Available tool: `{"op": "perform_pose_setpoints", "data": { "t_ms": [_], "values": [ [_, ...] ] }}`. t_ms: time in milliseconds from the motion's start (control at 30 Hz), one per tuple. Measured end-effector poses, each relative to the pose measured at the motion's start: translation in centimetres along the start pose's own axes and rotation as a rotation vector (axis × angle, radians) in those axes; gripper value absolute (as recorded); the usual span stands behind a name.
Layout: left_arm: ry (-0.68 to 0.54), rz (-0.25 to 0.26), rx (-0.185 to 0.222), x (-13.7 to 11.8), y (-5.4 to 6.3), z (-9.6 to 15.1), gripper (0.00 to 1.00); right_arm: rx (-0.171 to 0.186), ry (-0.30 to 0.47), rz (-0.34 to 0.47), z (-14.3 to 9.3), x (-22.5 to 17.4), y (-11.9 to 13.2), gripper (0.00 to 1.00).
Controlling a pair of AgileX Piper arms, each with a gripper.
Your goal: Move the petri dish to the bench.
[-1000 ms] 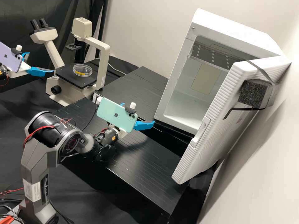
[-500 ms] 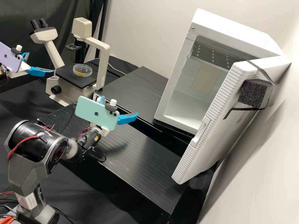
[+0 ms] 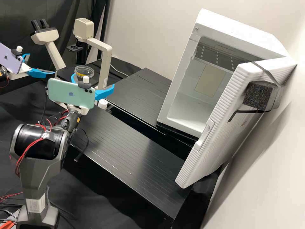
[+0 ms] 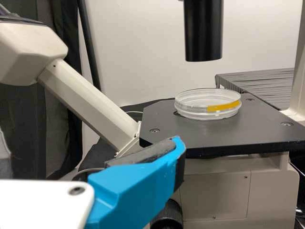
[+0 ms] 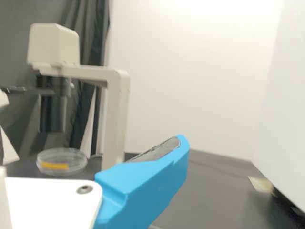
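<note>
Pale wall (image 3: 143, 35) behind, w/ blk curtain (image 3: 14, 11) beside it. R gripper (image 3: 93, 79), below a mint-green phone (image 3: 71, 93), has its blue fingers wide apart, nothing held; in high view it's just in front of the microscope. L gripper (image 3: 42, 63), w/ a lilac phone (image 3: 11, 59), also has fingers well apart & holds nothing, off the microscope's eyepiece side. Clear petri dish (image 4: 208, 100), yellow strip on its side, lies flat on the blk stage (image 4: 214, 138) of the inverted microscope (image 3: 105, 51), under the blk condenser tube (image 4: 203, 31). Dish is apart from both grippers.

Farther out: blk grooved bench (image 3: 127, 152) w/ a gap btwn it & a 2nd blk grooved surface (image 3: 139, 86). Next to that 2nd surface, white incubator (image 3: 238, 35), door (image 3: 219, 127) open, dk foam block (image 3: 259, 95) & strap (image 3: 265, 73) on the door.
</note>
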Motion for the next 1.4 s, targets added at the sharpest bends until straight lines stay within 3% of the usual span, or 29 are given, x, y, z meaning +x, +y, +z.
{"op": "perform_pose_setpoints", "data": {
  "t_ms": [500,833,1200,1267,1400],
  "values": [
    [0.0,0.0,0.0,0.0,0.0,0.0,1.0,-0.038,0.015,-0.151,-2.9,7.9,-6.1,1.0],
    [0.0,0.0,0.0,0.0,0.0,0.0,1.0,0.037,-0.055,-0.206,-2.8,12.7,-8.7,1.0],
    [0.0,0.0,0.0,0.0,0.0,0.0,1.0,0.146,-0.136,-0.24,-2.4,15.3,-11.5,1.0],
    [0.0,0.0,0.0,0.0,0.0,0.0,1.0,0.148,-0.134,-0.234,-2.6,15.7,-11.7,1.0],
    [0.0,0.0,0.0,0.0,0.0,0.0,1.0,0.112,-0.122,-0.233,-3.2,16.6,-12.4,1.0]
  ]
}}
